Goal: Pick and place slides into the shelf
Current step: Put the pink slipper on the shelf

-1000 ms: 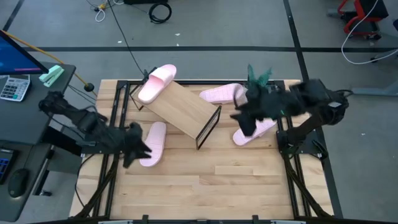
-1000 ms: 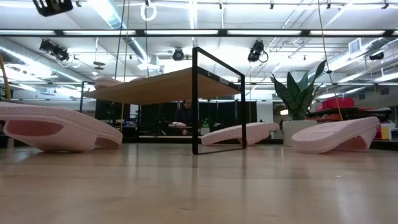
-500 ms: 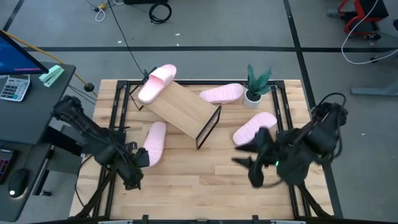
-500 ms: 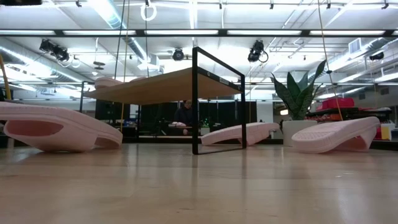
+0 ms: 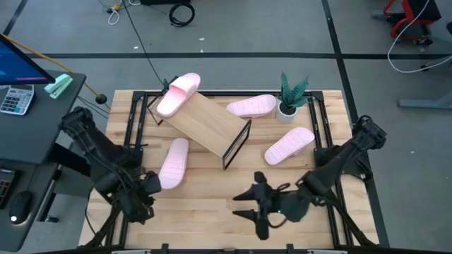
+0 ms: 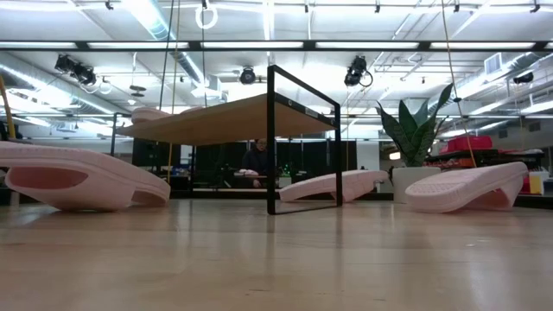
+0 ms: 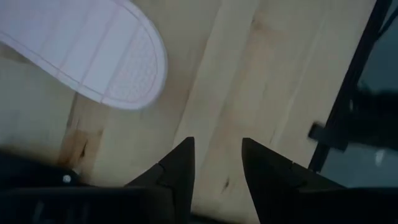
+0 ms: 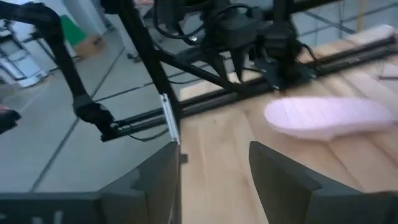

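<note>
Parted and empty, both grippers, left [image 5: 146, 189] and right [image 5: 248, 204], hang low in frame. One slide [image 5: 178, 92] sits on the shelf [image 5: 205, 121]; three [image 5: 173, 162] lie loose. A grasp is judged next.

The right gripper [image 5: 248, 206] is now high over the table's near middle, having swung away from the plant and the far-right slide, first toward the near right, then inward. The left gripper [image 5: 150, 185] has drawn back from beside the near-left slide [image 5: 173, 163] toward the table's near-left edge.
</note>
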Robot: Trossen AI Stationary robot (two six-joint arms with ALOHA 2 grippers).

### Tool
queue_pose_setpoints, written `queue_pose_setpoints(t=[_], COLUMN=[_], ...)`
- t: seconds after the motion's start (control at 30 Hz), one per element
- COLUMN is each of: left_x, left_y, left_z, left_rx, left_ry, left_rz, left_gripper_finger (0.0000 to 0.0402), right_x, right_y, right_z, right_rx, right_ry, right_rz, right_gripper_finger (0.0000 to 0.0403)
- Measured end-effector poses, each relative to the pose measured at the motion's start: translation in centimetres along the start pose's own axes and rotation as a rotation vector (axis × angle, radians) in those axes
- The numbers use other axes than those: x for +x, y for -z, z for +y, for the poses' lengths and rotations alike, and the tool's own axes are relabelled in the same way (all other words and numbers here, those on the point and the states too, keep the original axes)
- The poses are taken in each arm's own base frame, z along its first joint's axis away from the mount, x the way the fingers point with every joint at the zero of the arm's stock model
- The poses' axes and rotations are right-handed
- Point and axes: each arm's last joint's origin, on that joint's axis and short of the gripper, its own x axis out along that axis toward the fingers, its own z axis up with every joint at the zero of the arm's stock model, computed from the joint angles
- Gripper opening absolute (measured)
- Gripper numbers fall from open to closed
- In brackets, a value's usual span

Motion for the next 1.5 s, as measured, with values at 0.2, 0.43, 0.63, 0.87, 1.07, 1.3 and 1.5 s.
queue_pose_setpoints(t=[0.2, 0.43, 0.63, 0.87, 1.07, 1.3, 1.5], left_x=[0.2, 0.3, 0.5, 0.6, 0.6, 0.6, 0.7], left_y=[1.0, 0.7, 0.0, -0.6, -0.6, -0.8, -1.7], left_z=[-0.6, -0.5, -0.2, 0.0, 0.0, -0.2, -0.3], left_rx=[0.022, 0.017, 0.022, 0.022, 0.020, 0.011, -0.027], left_ry=[-0.029, -0.053, -0.067, -0.077, -0.078, -0.064, -0.052], left_rz=[-0.045, -0.097, -0.104, -0.105, -0.106, -0.160, -0.214], left_gripper_finger=[0.0135, 0.0151, 0.0155, 0.0147, 0.0140, 0.0142, 0.0137], right_x=[-0.3, -1.4, -1.7, -1.8, -2.6, -6.6, -9.4], right_y=[-1.5, -1.7, -1.1, -0.9, -0.3, -1.7, -1.9], right_z=[-0.4, -0.8, -1.4, -1.6, -2.5, -4.3, -4.6], right_rx=[-0.159, -0.124, -0.056, -0.045, -0.011, 0.028, 0.066], right_ry=[0.013, 0.104, 0.171, 0.187, 0.272, 0.370, 0.410], right_rz=[0.020, 0.169, 0.225, 0.243, 0.319, 0.361, 0.378], right_gripper_finger=[0.0203, 0.0203, 0.0203, 0.0203, 0.0203, 0.0203, 0.0203])
